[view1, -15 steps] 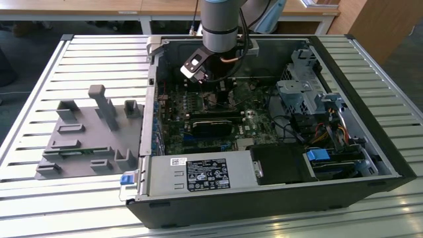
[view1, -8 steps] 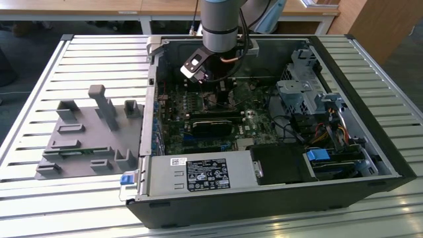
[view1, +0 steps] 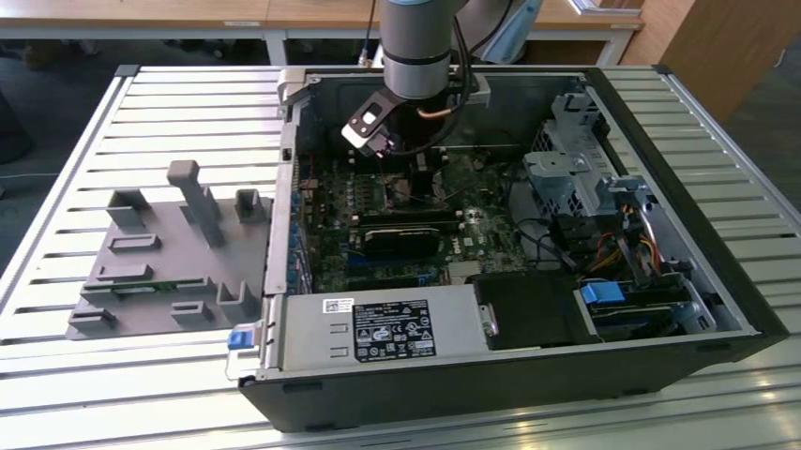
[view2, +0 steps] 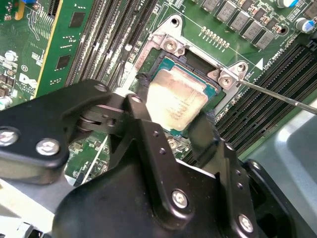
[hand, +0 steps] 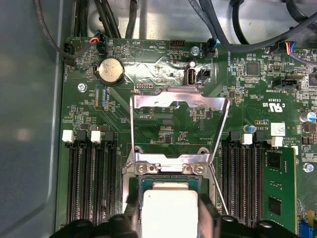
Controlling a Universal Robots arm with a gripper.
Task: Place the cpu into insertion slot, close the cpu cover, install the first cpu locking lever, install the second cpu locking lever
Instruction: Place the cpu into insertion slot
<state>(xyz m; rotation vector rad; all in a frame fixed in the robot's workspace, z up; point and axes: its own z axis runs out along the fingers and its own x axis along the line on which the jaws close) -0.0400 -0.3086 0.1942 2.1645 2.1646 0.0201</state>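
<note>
The black gripper (view2: 171, 115) is clenched on the small flat square silver cpu chip (view2: 179, 99), with one finger on each side. The chip sits right under the gripper, down in the square black-framed socket (view2: 193, 58) on the green board (hand: 163, 134). The thin silver metal cover plate (hand: 179, 101) stands open just past the gripper's tips

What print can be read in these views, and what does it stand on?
The label on the power supply: too small to read.
White lettering on the motherboard: "E93839" can be read, most of the rest is too small to read surely.
Faint marks on the cpu: blurred, unreadable.
Little else can be quoted.
</note>
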